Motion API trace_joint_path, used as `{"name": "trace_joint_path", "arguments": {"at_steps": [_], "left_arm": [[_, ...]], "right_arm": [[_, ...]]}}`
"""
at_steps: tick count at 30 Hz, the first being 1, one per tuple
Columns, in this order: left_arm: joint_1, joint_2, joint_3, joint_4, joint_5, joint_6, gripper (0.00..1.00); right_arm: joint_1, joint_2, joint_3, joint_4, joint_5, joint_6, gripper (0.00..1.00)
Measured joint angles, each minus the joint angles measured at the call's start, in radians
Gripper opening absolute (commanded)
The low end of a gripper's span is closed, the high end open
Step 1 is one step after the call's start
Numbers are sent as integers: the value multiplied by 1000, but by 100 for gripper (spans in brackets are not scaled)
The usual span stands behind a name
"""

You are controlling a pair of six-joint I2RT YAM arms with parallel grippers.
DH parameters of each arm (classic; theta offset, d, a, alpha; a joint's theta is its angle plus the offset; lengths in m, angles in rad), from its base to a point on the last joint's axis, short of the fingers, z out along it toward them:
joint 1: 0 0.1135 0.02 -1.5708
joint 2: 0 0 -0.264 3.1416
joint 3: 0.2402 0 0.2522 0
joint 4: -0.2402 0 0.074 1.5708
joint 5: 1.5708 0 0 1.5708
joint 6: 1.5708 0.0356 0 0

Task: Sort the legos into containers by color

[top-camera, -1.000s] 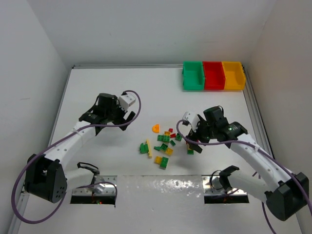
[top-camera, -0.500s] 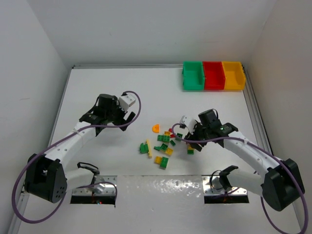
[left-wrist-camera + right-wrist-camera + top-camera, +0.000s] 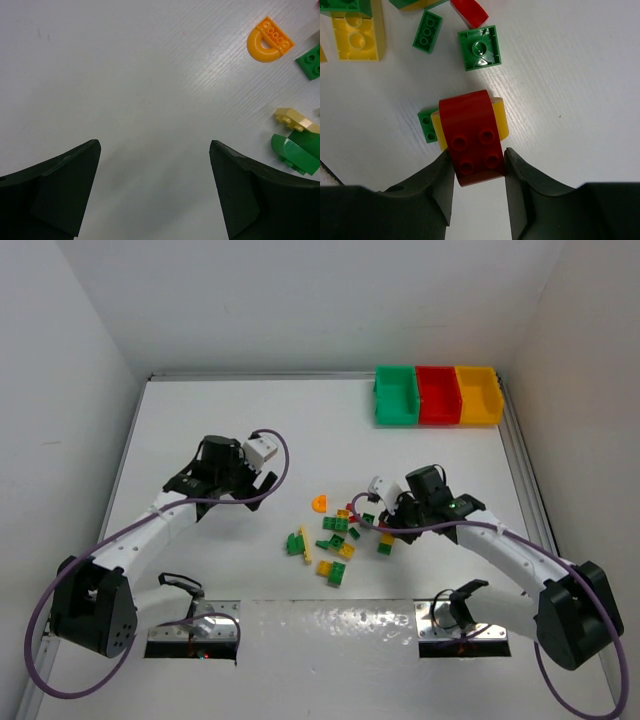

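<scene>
My right gripper point(image 3: 477, 152) is shut on a red lego point(image 3: 472, 135) with a curved top, both fingers pressed on its sides. That lego sits on a yellow piece point(image 3: 499, 117) with a green one point(image 3: 426, 125) at its left. In the top view the right gripper point(image 3: 385, 525) is at the right edge of the scattered legos point(image 3: 335, 530). My left gripper point(image 3: 228, 496) is open over bare table to the left of them, nothing between its fingers point(image 3: 65, 185). The containers stand far right: green point(image 3: 396, 395), red point(image 3: 436, 393), yellow-orange point(image 3: 477, 393).
An orange arch piece point(image 3: 269, 40) lies ahead and right of the left gripper, with a cream brick point(image 3: 295, 119) and a green curved brick point(image 3: 295, 152) nearer. A green square brick point(image 3: 479, 48) and a yellow brick point(image 3: 359, 35) lie beyond the right gripper. Walls enclose the table.
My right gripper has lowered at the edge of the pile and closed from wide open onto the red lego. The left arm has stayed put.
</scene>
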Motion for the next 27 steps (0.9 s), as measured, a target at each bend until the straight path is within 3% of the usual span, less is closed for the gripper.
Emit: {"name": "trace_joint_path", "arguments": {"at_steps": [4, 5, 7, 18, 23, 25, 27], "left_arm": [[0, -7, 0, 1, -4, 0, 89], [0, -8, 0, 2, -4, 0, 89], [0, -10, 0, 3, -4, -2, 89], [-35, -17, 53, 2, 6, -16, 90], [-87, -76, 60, 112, 51, -1, 91], [-107, -71, 86, 164, 68, -2, 99], [-137, -51, 117, 234, 73, -10, 100]], "right_arm": [[0, 5, 4, -3, -14, 0, 18], [0, 5, 4, -5, -18, 0, 9], [0, 5, 7, -12, -20, 5, 0], [0, -52, 150, 5, 34, 226, 0], [0, -16, 278, 77, 77, 390, 0], [0, 2, 309, 117, 97, 462, 0], [0, 18, 320, 172, 122, 539, 0]]}}
